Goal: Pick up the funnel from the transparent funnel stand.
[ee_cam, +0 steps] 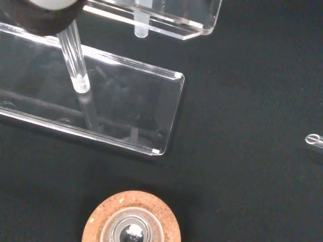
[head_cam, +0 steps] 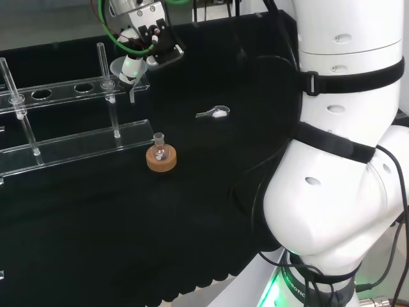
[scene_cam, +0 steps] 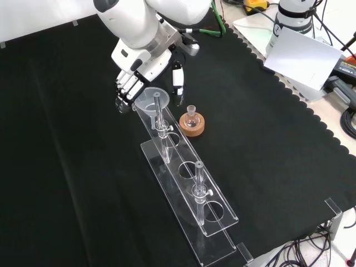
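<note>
hovering at the far end of the transparent funnel stand (scene_cam: 186, 192) in the front view, the hand (scene_cam: 133, 80) with fingers (scene_cam: 127, 88) curling down around the rim of the funnel (scene_cam: 151, 100); still open around it, contact on the clear rim hard to confirm. funnel sitting at the end hole of the stand's upper shelf, stem (ee_cam: 75, 63) pointing down toward the lower plate in the wrist view, apparently not yet lifted clear.

risking, by judgement: dragging the stem against the hole's edge on a tilted lift and tipping or shifting the light stand; slipping off the smooth rim; swinging the stem into the nearby upright post (scene_cam: 158, 114).

sitting just beside the stand on the tabletop (scene_cam: 67, 183), a small glass flask (scene_cam: 192, 114) on a cork ring (scene_cam: 192, 125), looking empty apart from a glint at its base. funnel showing nothing inside. remaining stand holes unoccupied.
</note>
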Motion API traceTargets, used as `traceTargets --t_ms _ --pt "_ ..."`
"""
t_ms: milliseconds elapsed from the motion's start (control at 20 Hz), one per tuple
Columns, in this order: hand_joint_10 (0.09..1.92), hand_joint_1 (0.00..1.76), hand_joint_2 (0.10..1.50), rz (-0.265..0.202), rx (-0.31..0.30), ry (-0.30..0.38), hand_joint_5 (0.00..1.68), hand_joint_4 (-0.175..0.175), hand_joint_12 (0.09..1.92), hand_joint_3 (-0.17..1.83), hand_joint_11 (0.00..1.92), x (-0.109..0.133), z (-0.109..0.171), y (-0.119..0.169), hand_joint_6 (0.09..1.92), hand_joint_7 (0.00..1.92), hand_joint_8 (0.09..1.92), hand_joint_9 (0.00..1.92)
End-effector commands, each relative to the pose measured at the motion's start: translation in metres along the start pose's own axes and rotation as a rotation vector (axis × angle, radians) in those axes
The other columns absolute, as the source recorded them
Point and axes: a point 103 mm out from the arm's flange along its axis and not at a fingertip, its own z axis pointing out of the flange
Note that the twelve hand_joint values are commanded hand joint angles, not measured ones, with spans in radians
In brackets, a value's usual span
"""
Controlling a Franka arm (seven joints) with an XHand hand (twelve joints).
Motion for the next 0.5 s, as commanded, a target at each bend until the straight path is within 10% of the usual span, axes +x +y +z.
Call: traceTargets --t_ms 50,500 --pt "0.89 0.37 0.78 -0.002 -0.003 0.006 0.1 -0.049 1.53 0.07 0.21 -0.0008 0.0019 0.0015 0.09 0.0 0.53 0.1" --pt "0.79 0.38 0.8 -0.006 -0.019 -0.002 0.15 -0.058 1.51 0.06 0.25 -0.0028 0.0078 0.0062 0.09 0.01 0.71 0.32"
